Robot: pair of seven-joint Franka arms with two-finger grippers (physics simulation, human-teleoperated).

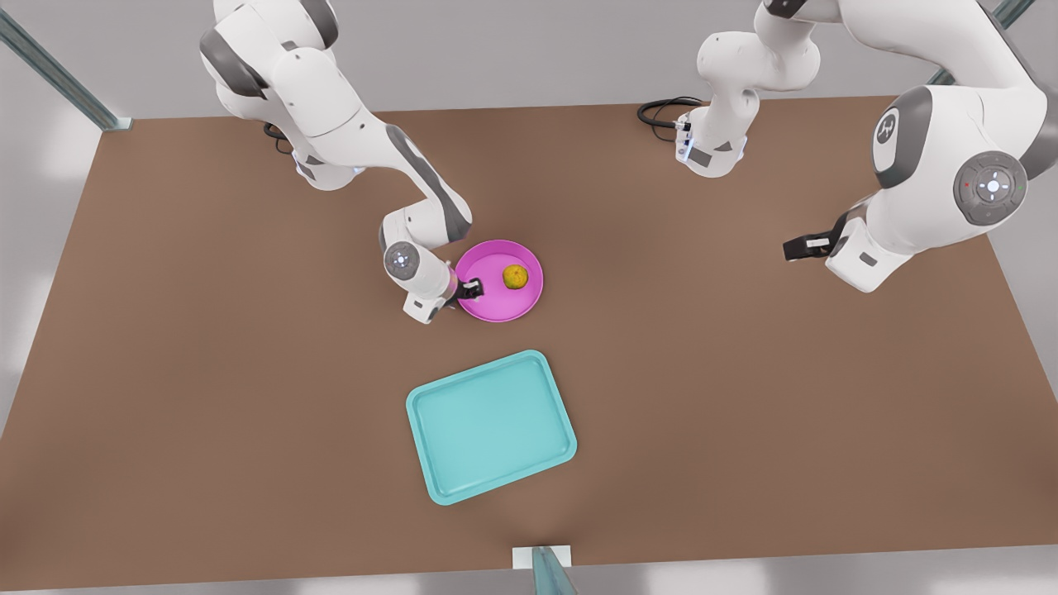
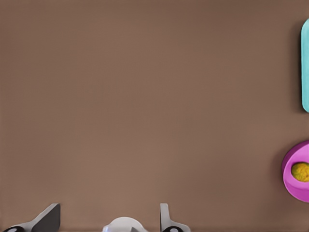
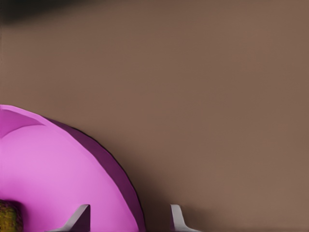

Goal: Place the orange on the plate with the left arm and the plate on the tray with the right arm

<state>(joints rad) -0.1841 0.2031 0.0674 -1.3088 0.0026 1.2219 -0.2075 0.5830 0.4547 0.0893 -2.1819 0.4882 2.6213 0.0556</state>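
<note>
Brown tabletop (image 1: 207, 372) takes up pretty much the whole front view. Two white Franka arms come in from the top of the frame. The right arm (image 1: 331, 116) is the one at upper left in the front view, bent down to the plate. The left arm (image 1: 934, 165) is at upper right and just waits there, well apart from everything.

The turquoise tray (image 1: 490, 426) sits low in the center of the front view, tilted a bit, nothing on it. In the left wrist view you catch its rim at the right edge (image 2: 305, 67).

The magenta plate (image 1: 488, 304) is flat on the tabletop just above the tray, with a gap between them. It's also in the right wrist view (image 3: 53, 169), lower left of that frame.

The right tool (image 1: 470, 289) is at the plate's left rim, fingers apart with one on each side of the rim; can't tell if they actually touch it. The left tool (image 1: 795, 247) hangs over bare tabletop at right, fingers spread wide, holding nothing.

The orange (image 1: 516, 278) is on the plate, toward its upper right.
</note>
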